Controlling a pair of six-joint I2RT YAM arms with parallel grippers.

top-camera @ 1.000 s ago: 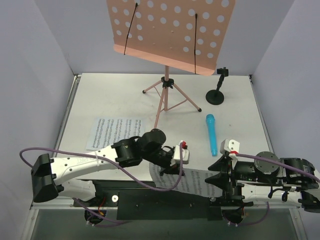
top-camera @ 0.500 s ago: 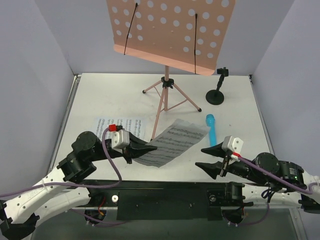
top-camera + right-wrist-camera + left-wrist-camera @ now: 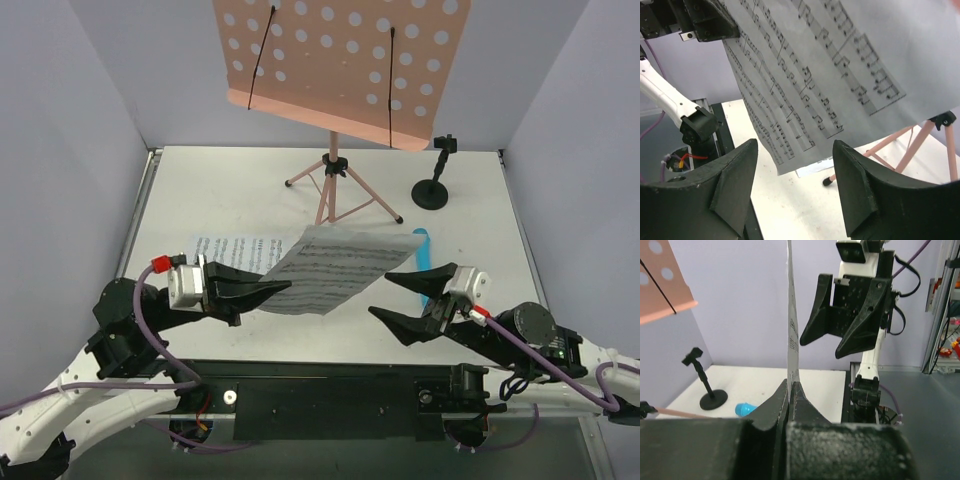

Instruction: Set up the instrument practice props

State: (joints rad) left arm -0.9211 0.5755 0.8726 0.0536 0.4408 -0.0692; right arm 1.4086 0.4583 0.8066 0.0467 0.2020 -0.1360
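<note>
Right now we are in the sheet-music step. The left hand (image 3: 268,290) is clamped shut on one edge of a sheet-music page (image 3: 335,265), holding it in the air above the surface (image 3: 230,195), between the two arms. The right hand (image 3: 382,295) is partly open and grips nothing, its jaws just beside the page's free end. The second page (image 3: 222,255) lies flat on the surface, and the pink music stand (image 3: 330,60) behind it carries no paper.

We judge that the next move is either a handover or a carry up to the stand's ledge. Limp paper calls for a slow, steady path.

The left wrist view shows the page edge-on, pinched between closed fingers, which the top view confirms. The right wrist view shows the printed face arching over its open fingers (image 3: 735,185) without contact. The top view alone lays out the whole arrangement: the blue microphone (image 3: 421,240) lies partly hidden by the right hand, close in front of the black mic stand (image 3: 431,192).
</note>
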